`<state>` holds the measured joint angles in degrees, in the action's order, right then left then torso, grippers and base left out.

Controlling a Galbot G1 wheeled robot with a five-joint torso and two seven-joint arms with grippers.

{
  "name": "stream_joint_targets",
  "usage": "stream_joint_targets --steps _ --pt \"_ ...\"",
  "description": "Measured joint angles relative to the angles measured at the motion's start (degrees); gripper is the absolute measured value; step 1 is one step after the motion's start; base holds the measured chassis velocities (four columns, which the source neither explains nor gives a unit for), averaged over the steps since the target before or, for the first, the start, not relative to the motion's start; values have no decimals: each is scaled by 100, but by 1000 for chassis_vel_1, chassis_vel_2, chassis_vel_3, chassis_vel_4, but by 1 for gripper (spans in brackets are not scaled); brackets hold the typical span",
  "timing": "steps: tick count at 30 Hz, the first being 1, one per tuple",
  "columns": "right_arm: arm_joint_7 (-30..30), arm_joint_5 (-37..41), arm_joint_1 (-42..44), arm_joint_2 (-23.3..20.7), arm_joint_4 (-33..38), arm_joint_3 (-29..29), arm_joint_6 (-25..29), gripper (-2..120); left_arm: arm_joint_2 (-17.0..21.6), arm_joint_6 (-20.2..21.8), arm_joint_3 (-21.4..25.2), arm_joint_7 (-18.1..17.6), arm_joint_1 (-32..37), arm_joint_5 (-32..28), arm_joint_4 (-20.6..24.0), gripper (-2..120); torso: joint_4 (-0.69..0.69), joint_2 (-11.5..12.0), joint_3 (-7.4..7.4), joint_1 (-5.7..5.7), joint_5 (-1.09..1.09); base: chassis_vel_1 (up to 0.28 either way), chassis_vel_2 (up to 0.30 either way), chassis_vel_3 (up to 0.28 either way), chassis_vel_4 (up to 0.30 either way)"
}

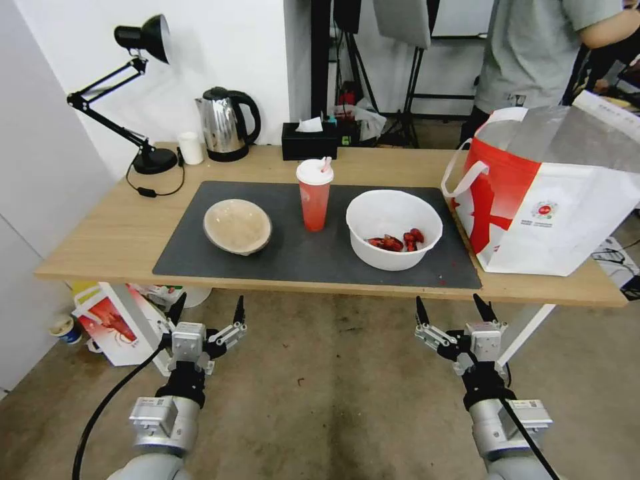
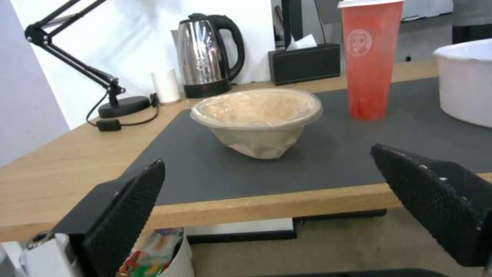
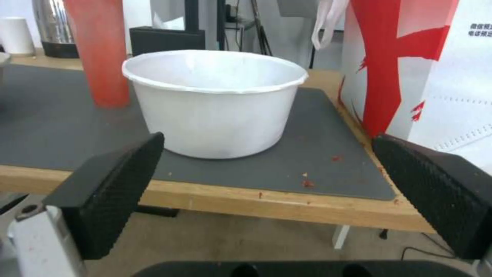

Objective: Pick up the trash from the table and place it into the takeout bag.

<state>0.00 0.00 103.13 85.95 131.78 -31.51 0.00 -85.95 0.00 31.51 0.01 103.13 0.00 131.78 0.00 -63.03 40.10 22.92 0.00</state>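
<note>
On the table's point(image 1: 100, 240) dark grey mat stand three pieces of trash: a shallow beige bowl point(image 1: 237, 226) point(image 2: 258, 119) at the left, a red drink cup point(image 1: 314, 195) point(image 2: 370, 57) point(image 3: 100, 50) with white lid and straw in the middle, and a white round bowl point(image 1: 394, 229) point(image 3: 215, 102) with red food scraps at the right. The takeout bag point(image 1: 547, 193) point(image 3: 436, 65), white with red panels, stands open at the table's right end. My left gripper point(image 1: 205, 313) point(image 2: 266, 184) is held open in front of the front edge before the beige bowl. My right gripper point(image 1: 452, 311) point(image 3: 266, 173) is held open before the white bowl.
Along the table's back stand a black desk lamp point(image 1: 137, 93), a small white cup point(image 1: 191, 147), a steel kettle point(image 1: 227, 123) and a black tissue box point(image 1: 309, 140). A smaller red-printed bag point(image 1: 117, 323) sits on the floor under the table's left end. A person point(image 1: 540, 53) stands behind the takeout bag.
</note>
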Motion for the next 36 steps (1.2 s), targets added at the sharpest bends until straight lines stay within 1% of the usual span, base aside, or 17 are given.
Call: stream_joint_targets --steps 10,14,16,18,19,23,24,26,28,29,32,33,34,36 --pt "0 0 0 0 0 0 0 100 0 0 0 0 0 0 0 100 0 0 0 0 0 0 0 0 0" --pt "79 -67 -13 -9 -52 39 114 100 -12 -113 49 62 -44 -35 -69 100 0 0 0 0 0 0 0 0 0" --pt "253 -217 -51 -33 -163 136 378 100 -41 -367 159 201 -135 -115 -213 100 0 0 0 0 0 0 0 0 0" --pt "532 -456 -115 -71 -341 285 804 100 -89 -798 340 435 -291 -255 -449 100 0 0 0 0 0 0 0 0 0" --pt "532 -456 -115 -71 -341 285 804 100 -89 -798 340 435 -291 -255 -449 100 0 0 0 0 0 0 0 0 0" --pt "1042 -892 -225 -139 -660 552 1572 100 -175 -1543 655 837 -552 -492 -861 100 0 0 0 0 0 0 0 0 0" --pt "1042 -892 -225 -139 -660 552 1572 100 -175 -1543 655 837 -552 -492 -861 100 0 0 0 0 0 0 0 0 0" --pt "1255 -1081 -274 -169 -800 665 1901 100 -209 -1844 780 1002 -660 -587 -1025 100 0 0 0 0 -1 0 0 0 0" --pt "1530 -1315 -335 -205 -974 809 2318 100 -257 -2266 958 1231 -810 -723 -1258 100 0 0 0 0 -1 0 0 0 0" --pt "1530 -1315 -335 -205 -974 809 2318 100 -257 -2266 958 1231 -810 -723 -1258 100 0 0 0 0 -1 0 0 0 0" --pt "1912 -1641 -419 -256 -1214 1011 2895 100 -321 -2805 1187 1525 -1003 -894 -1556 100 0 0 0 0 -1 0 0 0 0" --pt "1912 -1641 -419 -256 -1214 1011 2895 100 -321 -2805 1187 1525 -1003 -894 -1556 100 0 0 0 0 -1 0 0 0 0" --pt "2022 -1739 -445 -275 -1288 1075 3072 100 -328 -2874 1217 1573 -1029 -928 -1590 100 0 0 0 0 0 0 0 0 0" --pt "2006 -1744 -502 -402 -1311 1163 3333 100 -354 -3084 1311 1788 -1085 -1083 -1690 100 -2 0 0 0 -1 0 0 0 0"
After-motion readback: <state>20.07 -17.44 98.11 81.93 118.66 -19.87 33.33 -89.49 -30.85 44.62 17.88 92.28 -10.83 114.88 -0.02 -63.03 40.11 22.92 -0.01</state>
